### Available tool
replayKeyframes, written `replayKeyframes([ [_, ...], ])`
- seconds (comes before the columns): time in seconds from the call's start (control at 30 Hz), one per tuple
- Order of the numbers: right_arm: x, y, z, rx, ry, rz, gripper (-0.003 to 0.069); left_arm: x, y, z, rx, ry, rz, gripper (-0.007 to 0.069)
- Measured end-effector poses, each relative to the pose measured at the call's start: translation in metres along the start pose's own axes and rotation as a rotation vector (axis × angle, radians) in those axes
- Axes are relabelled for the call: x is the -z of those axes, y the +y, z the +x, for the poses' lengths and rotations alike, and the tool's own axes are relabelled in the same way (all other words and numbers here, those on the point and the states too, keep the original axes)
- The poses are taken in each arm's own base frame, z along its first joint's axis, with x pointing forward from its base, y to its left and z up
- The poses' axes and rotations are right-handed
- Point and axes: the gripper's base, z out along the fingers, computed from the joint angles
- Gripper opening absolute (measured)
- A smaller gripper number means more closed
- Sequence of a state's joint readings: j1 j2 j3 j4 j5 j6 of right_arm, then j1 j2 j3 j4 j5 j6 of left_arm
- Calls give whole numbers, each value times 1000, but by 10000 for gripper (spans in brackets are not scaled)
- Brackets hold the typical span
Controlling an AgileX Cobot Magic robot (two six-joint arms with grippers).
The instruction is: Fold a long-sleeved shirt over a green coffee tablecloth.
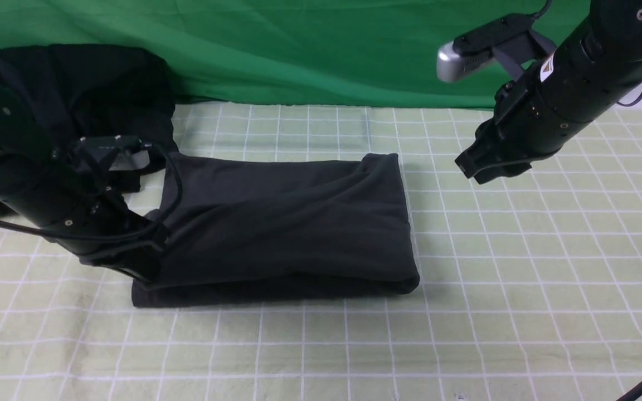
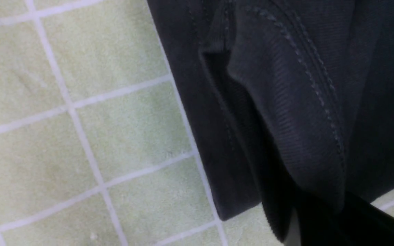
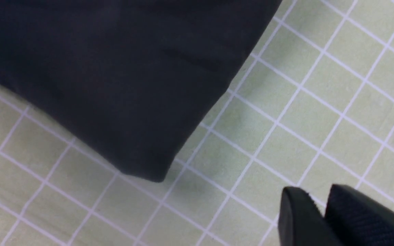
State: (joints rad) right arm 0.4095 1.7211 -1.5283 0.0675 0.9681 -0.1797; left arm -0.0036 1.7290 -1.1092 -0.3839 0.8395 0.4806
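Charcoal shirt folded | left pincer clamps its edge | right pincer nearly closed, empty

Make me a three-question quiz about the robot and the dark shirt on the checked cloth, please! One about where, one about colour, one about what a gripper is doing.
1. Where does the long-sleeved shirt lie?
A. on the green coffee tablecloth
B. on the floor
C. over the right arm

2. What colour are the tablecloth's grid lines?
A. red
B. white
C. black

3. What is the left gripper doing?
A. hanging open in the air
B. resting on bare cloth
C. pinching the shirt's edge

Answers: 1 A, the folded shirt rests on the checked cloth. 2 B, thin white lines form squares. 3 C, the left wrist view shows fabric drawn into its shut jaws.
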Motion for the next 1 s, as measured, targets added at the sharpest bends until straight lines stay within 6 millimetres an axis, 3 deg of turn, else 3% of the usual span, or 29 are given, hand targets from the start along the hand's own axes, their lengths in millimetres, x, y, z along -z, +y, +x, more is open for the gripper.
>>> replayKeyframes([
  [0.2,0,5,3,-9,33,-60,128,0,1,1,-3,6,-12,30],
  [0.3,0,8,3,5,34,-85,139,0,2,0,5,-3,-22,80],
  [0.47,0,8,3,9,32,-88,155,4,4,0,18,-8,-66,240],
  [0.57,0,8,2,10,25,-89,164,24,4,-1,24,-43,-134,405],
  [0.7,-1,12,2,13,25,-99,174,55,0,-6,41,-133,-190,499],
  [0.8,-6,20,1,26,36,-122,176,69,-9,-7,89,-202,-140,490],
  [0.87,-16,31,1,50,58,-149,176,72,-21,-11,122,-247,-27,428],
  [0.9,-29,42,1,68,83,-171,171,69,-31,-15,108,-271,49,341],
  [0.97,-35,48,1,77,93,-180,165,64,-37,-18,100,-276,83,272],
  [1.0,-49,59,1,94,114,-195,138,51,-46,-23,88,-262,121,136],
])
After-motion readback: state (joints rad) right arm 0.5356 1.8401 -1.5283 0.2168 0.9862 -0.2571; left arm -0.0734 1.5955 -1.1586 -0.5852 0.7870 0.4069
